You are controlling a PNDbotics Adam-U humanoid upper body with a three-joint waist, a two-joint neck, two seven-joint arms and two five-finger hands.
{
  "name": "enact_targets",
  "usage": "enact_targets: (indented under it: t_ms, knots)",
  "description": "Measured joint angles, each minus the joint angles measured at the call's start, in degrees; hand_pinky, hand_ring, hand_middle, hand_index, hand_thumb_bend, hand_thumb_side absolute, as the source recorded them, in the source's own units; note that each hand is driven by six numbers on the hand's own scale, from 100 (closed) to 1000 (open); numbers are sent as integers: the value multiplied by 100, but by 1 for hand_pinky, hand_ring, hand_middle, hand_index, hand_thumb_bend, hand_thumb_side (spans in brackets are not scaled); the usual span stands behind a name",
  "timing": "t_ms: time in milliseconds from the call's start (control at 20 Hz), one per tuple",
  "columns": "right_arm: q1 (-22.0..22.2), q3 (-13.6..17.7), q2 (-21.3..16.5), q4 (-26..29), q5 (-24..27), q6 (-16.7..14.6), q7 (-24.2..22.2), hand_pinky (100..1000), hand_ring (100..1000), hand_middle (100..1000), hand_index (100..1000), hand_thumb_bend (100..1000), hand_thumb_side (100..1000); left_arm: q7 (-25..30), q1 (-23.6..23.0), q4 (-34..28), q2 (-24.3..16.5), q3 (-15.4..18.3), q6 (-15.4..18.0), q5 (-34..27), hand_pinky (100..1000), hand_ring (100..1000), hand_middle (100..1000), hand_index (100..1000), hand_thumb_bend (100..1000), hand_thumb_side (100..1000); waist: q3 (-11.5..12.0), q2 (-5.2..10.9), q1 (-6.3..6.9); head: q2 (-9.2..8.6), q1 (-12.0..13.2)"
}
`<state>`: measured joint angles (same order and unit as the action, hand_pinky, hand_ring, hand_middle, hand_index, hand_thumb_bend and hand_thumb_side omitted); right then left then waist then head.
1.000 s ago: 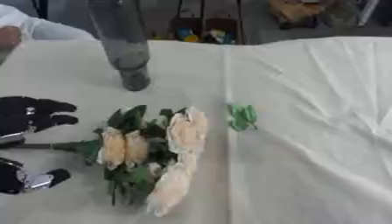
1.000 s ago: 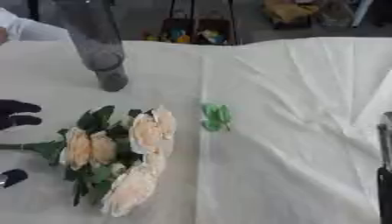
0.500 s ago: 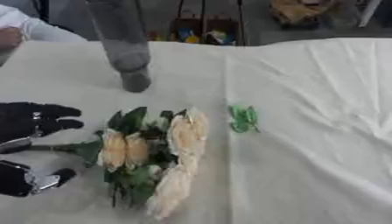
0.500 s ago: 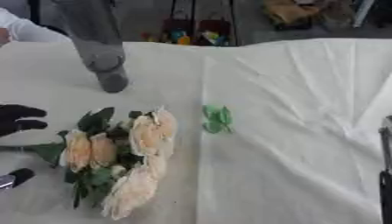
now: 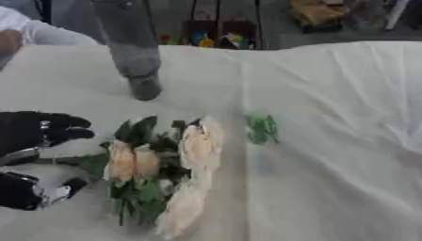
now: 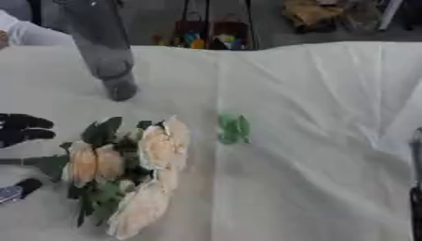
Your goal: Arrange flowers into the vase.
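A tall grey vase (image 5: 132,52) stands upright at the back left of the white cloth. A bunch of cream and peach roses (image 5: 185,160) with dark green leaves lies flat in front of it, blooms to the right and stems (image 5: 62,161) pointing left. My left hand (image 5: 33,134) is at the left edge, open. Its fingers (image 5: 70,128) lie above the stems and its thumb (image 5: 49,193) below them, apart from each other. A dark strip at the right edge of the right eye view is my right hand (image 6: 415,193); its shape is not readable.
A small green leaf sprig (image 5: 262,128) lies alone right of the roses. The white cloth (image 5: 338,155) is creased, with a fold running down its middle. Boxes and coloured items sit on the floor beyond the far edge. A white sleeve (image 5: 33,33) shows at the back left.
My left hand's fingers are about where they were. The roses, vase and sprig have not moved.
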<state>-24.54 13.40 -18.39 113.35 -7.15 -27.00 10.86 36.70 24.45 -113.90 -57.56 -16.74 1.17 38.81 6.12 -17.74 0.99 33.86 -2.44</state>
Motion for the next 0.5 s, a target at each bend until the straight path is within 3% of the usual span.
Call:
enact_targets:
  t_ms: [350, 500]
  knots:
    - [0, 0, 0, 0, 11, -6, -13, 544, 770, 563, 772, 100, 857, 153, 115, 0, 9, -83, -153, -46, 916, 992, 984, 1000, 300, 879, -24, -24, 6, -27, 18]
    - [1, 0, 0, 0, 19, -11, -28, 544, 771, 561, 772, 100, 858, 223, 166, 0, 13, -129, -206, -73, 896, 935, 967, 1000, 313, 881, -42, -32, 15, -31, 34]
